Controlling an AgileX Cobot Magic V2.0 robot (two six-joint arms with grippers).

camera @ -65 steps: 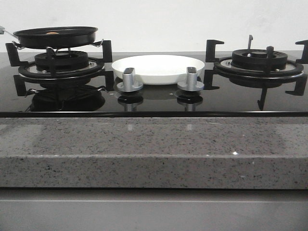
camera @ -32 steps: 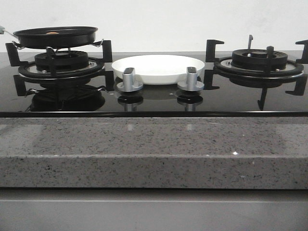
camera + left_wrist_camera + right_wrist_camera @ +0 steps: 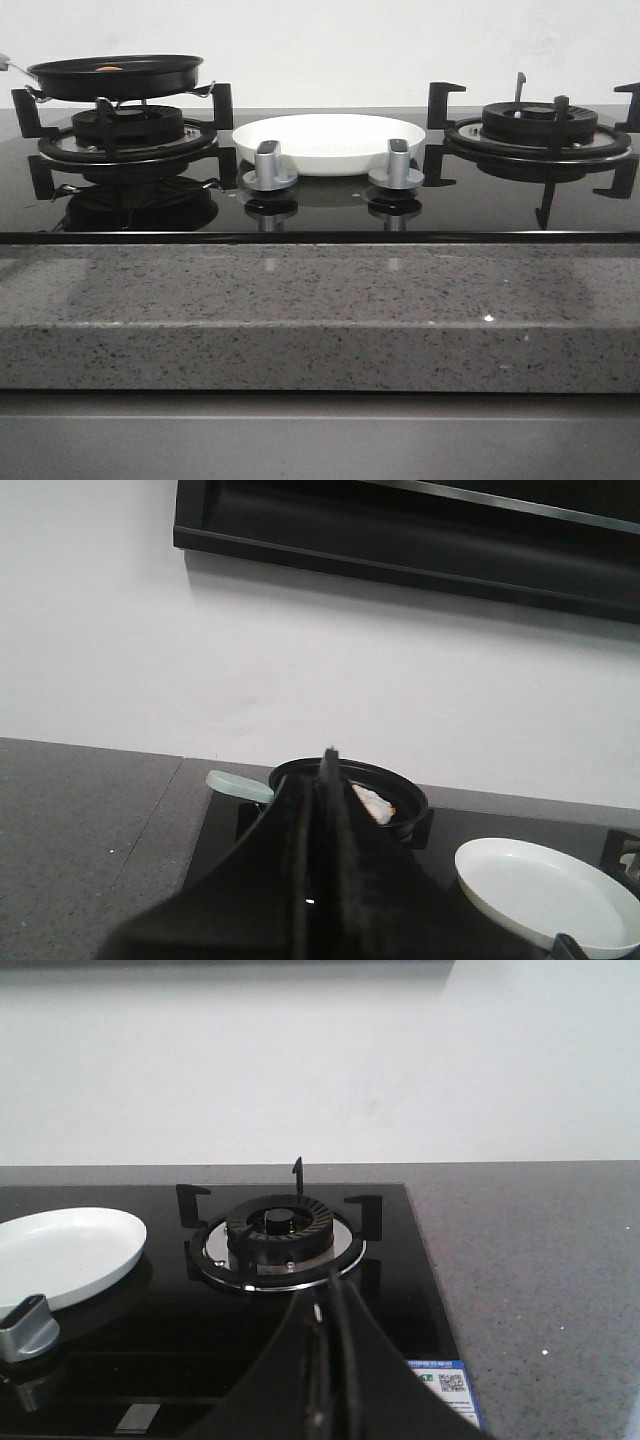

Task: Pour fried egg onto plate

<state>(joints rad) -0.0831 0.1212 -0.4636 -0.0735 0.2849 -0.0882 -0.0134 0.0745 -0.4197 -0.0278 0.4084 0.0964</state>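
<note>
The frying pan (image 3: 115, 76) was found seated on the left burner (image 3: 128, 135), its pale handle (image 3: 240, 785) directed to the far left, presumably so that it could be reached by the left arm. The fried egg (image 3: 374, 803) was seen lying flat inside the pan, not yet transferred. The plate (image 3: 329, 142) was set on the hob between the two burners, just right of the pan and behind the two knobs (image 3: 269, 167), evidently so that only a short tilt would be needed. The left gripper (image 3: 322, 780) was noted clenched on nothing, well short of the handle. The right gripper (image 3: 330, 1305) was likewise closed and empty, near the right burner (image 3: 278, 1228).
</note>
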